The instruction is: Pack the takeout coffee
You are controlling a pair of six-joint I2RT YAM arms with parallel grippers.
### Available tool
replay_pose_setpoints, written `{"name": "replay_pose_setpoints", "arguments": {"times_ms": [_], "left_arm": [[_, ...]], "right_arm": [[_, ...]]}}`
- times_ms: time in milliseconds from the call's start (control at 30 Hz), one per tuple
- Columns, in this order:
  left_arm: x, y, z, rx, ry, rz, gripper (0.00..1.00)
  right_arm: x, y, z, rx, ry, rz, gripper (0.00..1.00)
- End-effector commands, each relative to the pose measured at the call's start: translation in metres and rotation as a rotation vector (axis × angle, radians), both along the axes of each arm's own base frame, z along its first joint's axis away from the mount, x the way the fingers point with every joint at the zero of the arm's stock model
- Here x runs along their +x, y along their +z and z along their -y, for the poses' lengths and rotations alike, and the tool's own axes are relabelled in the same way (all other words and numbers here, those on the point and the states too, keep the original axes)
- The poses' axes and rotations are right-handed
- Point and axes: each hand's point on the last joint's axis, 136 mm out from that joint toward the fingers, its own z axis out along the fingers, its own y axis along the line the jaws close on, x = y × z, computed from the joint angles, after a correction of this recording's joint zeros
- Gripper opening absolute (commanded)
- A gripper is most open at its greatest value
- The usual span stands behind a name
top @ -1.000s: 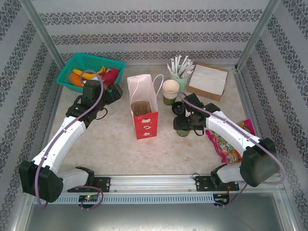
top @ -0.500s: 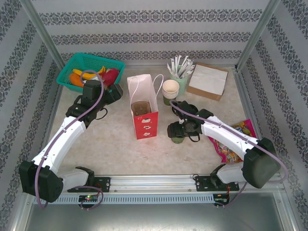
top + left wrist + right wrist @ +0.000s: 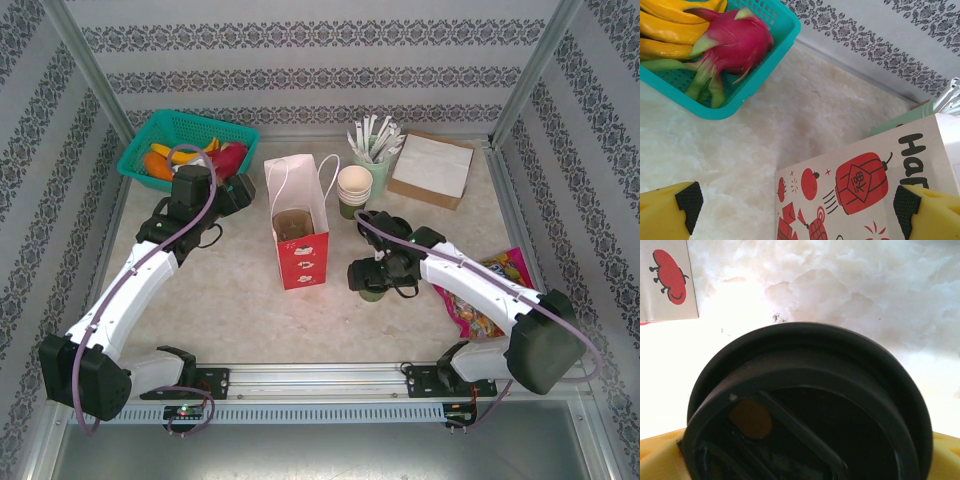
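well, the coffee (image 3: 371, 291) stands upright, lid up, inside the right gripper (image 3: 366, 277), clamped or loose i can't tell; left gripper (image 3: 797, 202) gapes empty; basket (image 3: 740, 105) holds bananas (image 3: 670, 30), dragon fruit (image 3: 735, 42).

The overhead camera looks down from the near side over the whole table (image 3: 230, 290). The left wrist camera closely faces the bag (image 3: 860, 195) (image 3: 300, 250), the right the coffee cup (image 3: 805, 405) (image 3: 372, 287); both appear overhead.

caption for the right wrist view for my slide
Round black plastic coffee lid between yellow fingers of the right tool, pale marble table behind
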Motion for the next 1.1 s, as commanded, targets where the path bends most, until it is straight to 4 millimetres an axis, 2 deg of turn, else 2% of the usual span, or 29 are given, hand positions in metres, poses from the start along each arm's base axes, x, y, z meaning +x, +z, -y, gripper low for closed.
{"name": "replay_pose_setpoints", "arguments": {"times_ms": [0, 267, 467, 700, 1067], "left_arm": [[0.005, 0.024, -0.008, 0.02, 0.021, 0.068, 1.0], [0.004, 0.021, -0.011, 0.039, 0.025, 0.061, 1.0], [0.001, 0.018, -0.013, 0.046, 0.028, 0.051, 1.0], [-0.001, 0.018, -0.016, 0.049, 0.034, 0.053, 1.0], [0.0, 0.016, -0.017, 0.045, 0.039, 0.05, 1.0]], "right_arm": [[-0.005, 0.005, 0.008, -0.065, -0.014, -0.043, 0.98], [-0.007, 0.011, 0.013, -0.132, -0.041, -0.131, 0.98], [-0.006, 0.013, 0.006, -0.12, -0.038, -0.183, 0.98], [-0.005, 0.01, 0.005, -0.093, -0.078, -0.255, 0.98], [0.0, 0.006, 0.002, -0.105, -0.082, -0.265, 0.98]]}}
